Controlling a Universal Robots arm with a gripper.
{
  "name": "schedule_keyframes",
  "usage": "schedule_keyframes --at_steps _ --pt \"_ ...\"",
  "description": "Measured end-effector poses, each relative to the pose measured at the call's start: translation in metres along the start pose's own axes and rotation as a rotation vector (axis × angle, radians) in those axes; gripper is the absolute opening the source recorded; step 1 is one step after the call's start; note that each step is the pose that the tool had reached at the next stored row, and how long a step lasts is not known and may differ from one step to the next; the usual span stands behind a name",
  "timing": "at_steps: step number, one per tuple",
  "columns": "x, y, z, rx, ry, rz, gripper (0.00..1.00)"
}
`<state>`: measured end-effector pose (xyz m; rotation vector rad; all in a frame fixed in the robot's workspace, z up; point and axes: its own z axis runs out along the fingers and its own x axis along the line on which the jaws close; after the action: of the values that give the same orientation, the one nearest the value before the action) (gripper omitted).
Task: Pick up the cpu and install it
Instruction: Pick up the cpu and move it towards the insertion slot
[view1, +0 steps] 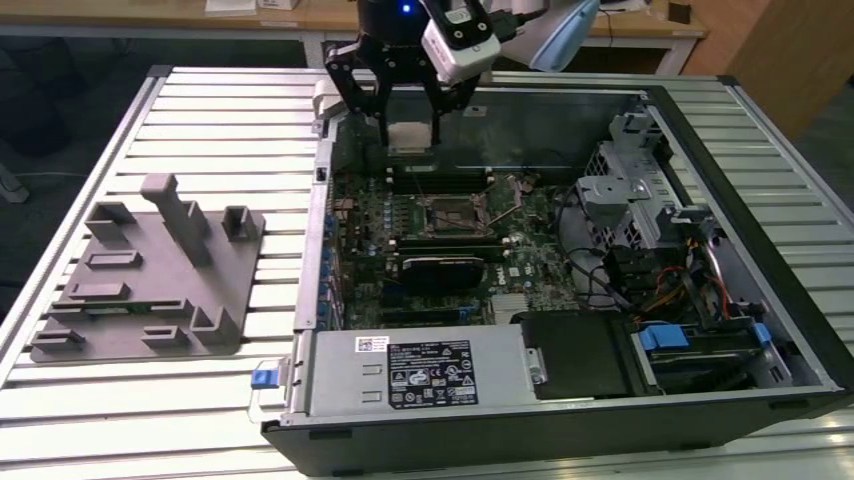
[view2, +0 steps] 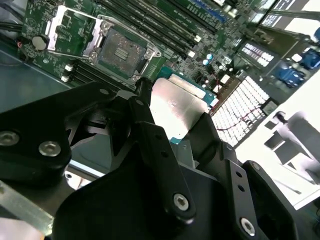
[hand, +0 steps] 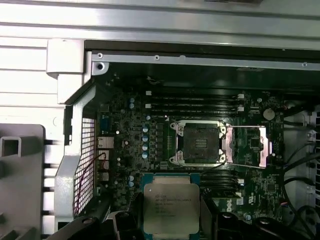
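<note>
Tool: the gripper (view1: 407, 132) is clenched on the cpu (hand: 171, 210), with 1 finger (view2: 150, 135) on each of 2 opposite edges, as both wrist views show.
Cpu: it hangs in the air at the upper middle of the exterior view, over the far part of the case (view1: 747, 130). Its silver top faces up and it is clear of the board (view1: 534, 260) below.
Socket: the socket (view1: 450, 212) sits near the centre of the exterior view. It is open, its metal frame (hand: 247, 145) is swung back to 1 side, and the seat is empty.
Gap: in the first wrist view the cpu is near the socket but not over it, and the 2 are apart.
Done: the pick-up looks finished, since the chip is lifted and held level.
Left: by these pictures the install is not yet made. The chip is not seated and the frame is not closed.
Progress: roughly halfway, as a judgement.
Elsewhere: a grey jig (view1: 147, 270) lies on the table (view1: 200, 110) at the left of the exterior view, well apart from the tool.
</note>
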<state>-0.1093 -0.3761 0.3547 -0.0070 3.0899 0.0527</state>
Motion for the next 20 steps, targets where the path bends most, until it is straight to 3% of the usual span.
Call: schedule_keyframes --at_steps 16,17,20 --pt "-0.0117 0.0181 0.0238 0.0000 0.0019 0.000 0.55" --pt "-0.0146 0.0207 0.0305 0.0000 0.0036 0.000 0.55" --pt "-0.0181 0.0217 0.0347 -0.0001 0.0048 0.000 0.55"
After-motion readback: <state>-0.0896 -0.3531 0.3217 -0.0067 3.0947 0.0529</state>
